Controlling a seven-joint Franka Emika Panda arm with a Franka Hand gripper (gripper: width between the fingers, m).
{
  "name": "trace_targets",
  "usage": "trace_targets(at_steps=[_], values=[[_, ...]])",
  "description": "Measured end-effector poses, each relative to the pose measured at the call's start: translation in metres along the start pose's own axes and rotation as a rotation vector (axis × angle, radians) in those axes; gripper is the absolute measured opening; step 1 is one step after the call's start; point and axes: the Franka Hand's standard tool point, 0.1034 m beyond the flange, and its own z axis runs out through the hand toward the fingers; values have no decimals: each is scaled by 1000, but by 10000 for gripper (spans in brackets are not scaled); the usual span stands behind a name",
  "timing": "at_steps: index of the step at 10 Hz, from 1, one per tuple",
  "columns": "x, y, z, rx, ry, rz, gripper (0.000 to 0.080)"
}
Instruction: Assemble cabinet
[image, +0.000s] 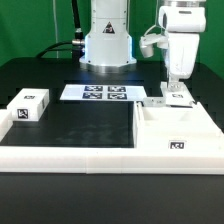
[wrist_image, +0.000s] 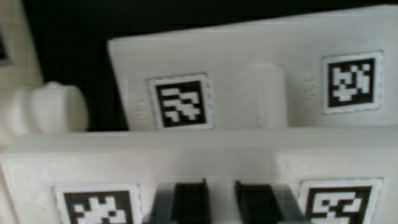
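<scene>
The cabinet (image: 190, 128), a big white piece with a square tag on its front, lies at the exterior view's right. My gripper (image: 173, 97) stands straight down onto its far part. In the wrist view my gripper (wrist_image: 222, 205) has two dark fingers (wrist_image: 191, 205) held narrowly apart, with a pale white edge between them. They are shut on a white tagged cabinet panel (wrist_image: 160, 168), whose tags sit on either side of the fingers. Beyond it lies another white panel (wrist_image: 231, 70) with two tags and a raised rib. A rounded white knob (wrist_image: 50, 105) shows beside it.
A smaller white tagged block (image: 28, 105) stands at the exterior view's left. The marker board (image: 97, 93) lies at the back, in front of the robot base (image: 107, 45). The long white border rail (image: 70, 155) runs along the front of the black mat.
</scene>
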Motion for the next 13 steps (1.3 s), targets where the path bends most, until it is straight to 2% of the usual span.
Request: trace_targets(at_steps=[1, 4, 5, 8, 12, 13], values=[[-3, 4, -1, 2, -3, 7, 70], [-2, 2, 0, 5, -3, 12, 70], [10, 5, 1, 2, 1, 30, 70], [9, 10, 0, 10, -7, 39, 70], [1, 29, 1, 6, -5, 58, 70], [1, 28, 1, 6, -5, 59, 70]])
